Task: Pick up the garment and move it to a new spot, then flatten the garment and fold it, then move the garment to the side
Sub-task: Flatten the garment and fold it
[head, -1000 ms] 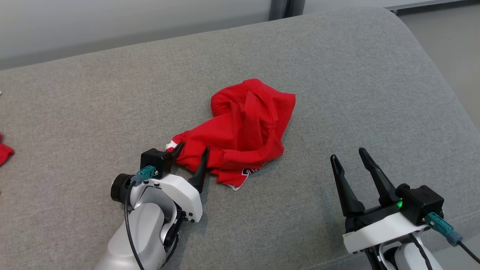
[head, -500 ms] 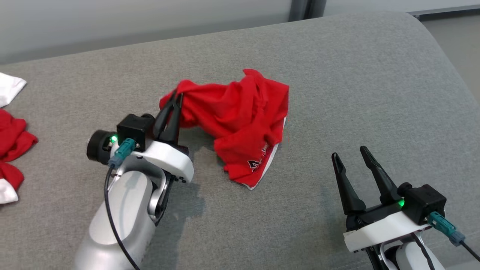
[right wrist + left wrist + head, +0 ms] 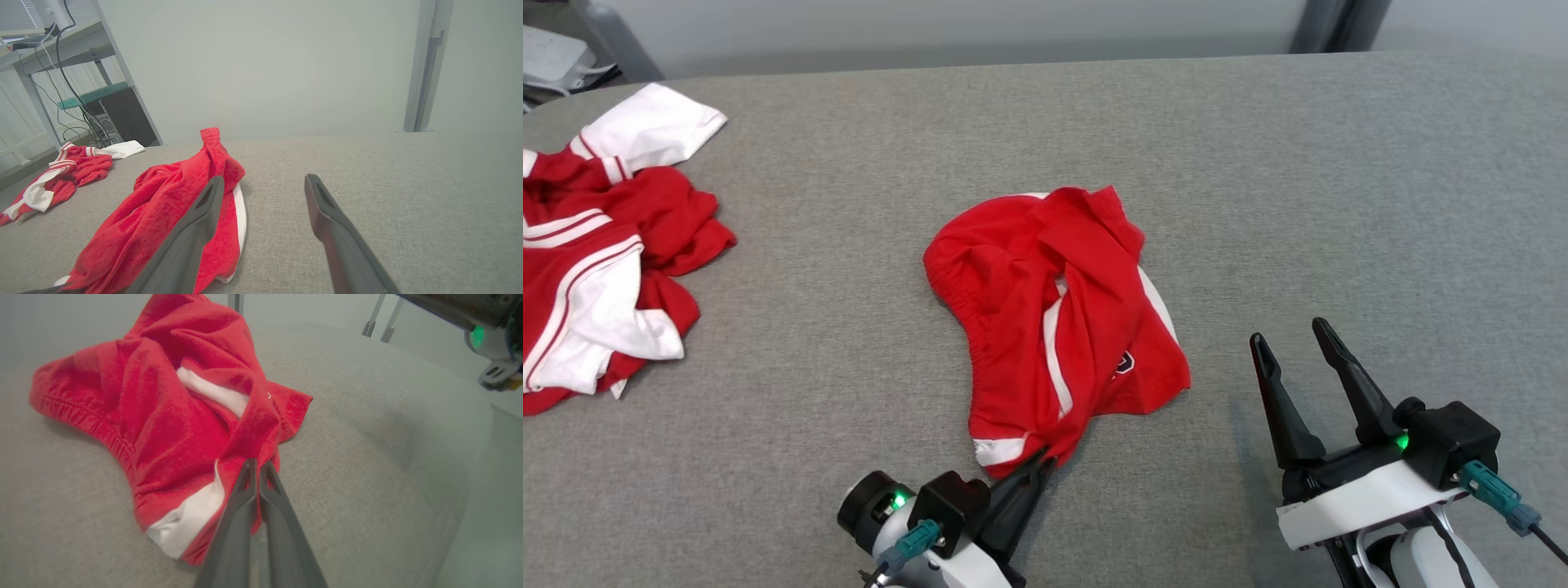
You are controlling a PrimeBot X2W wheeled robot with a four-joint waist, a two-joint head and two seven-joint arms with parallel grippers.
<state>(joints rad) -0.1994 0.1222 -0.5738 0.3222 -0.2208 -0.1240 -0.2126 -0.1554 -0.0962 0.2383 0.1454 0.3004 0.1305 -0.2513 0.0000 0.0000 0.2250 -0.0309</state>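
At lower centre, left hand clamped on garment; right hand spread, empty.

Head overhead, wrists low toward garment

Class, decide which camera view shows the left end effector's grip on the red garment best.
Left wrist view: close up, the shut left end effector pinches the red garment. Head view shows it small at the bottom edge; right wrist view shows the garment's side.
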